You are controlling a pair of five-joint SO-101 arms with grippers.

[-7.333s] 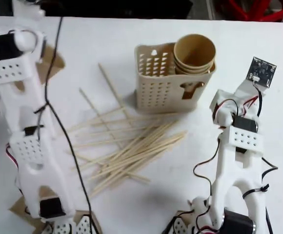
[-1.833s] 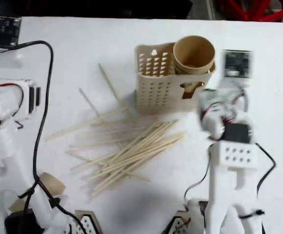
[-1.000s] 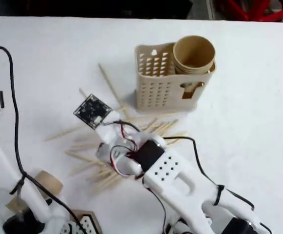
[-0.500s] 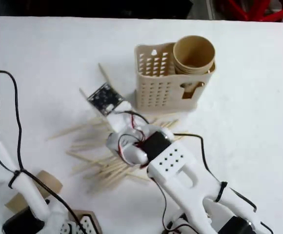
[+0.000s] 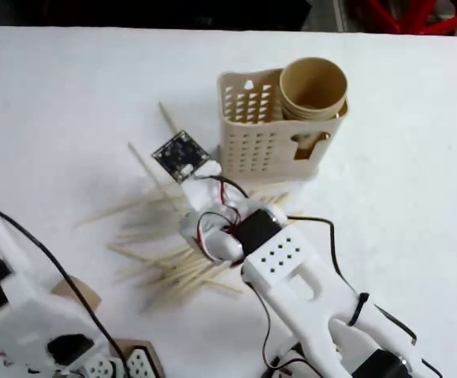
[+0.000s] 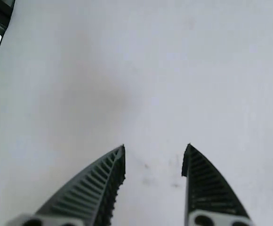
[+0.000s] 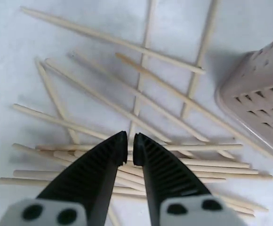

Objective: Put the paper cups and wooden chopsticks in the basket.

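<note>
Cannot see the middle of the chopsticks (image 5: 169, 274) from the high view, buried under the right arm (image 5: 284, 268). Cannot see the cups (image 5: 313, 83) below their rims, sunk in the basket (image 5: 260, 142). In the right wrist view, just a basket corner, cut by the edge; several chopsticks cropped too. Cannot follow the left arm (image 5: 24, 315) past the high view's edge.

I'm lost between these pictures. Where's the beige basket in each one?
High view: the basket stands upper middle, paper cups inside.
Right wrist view: its perforated corner lies beyond the chopsticks under the right gripper.
Left wrist view: the left gripper over white table.
Shared landmark: the chopsticks beside the basket.
</note>
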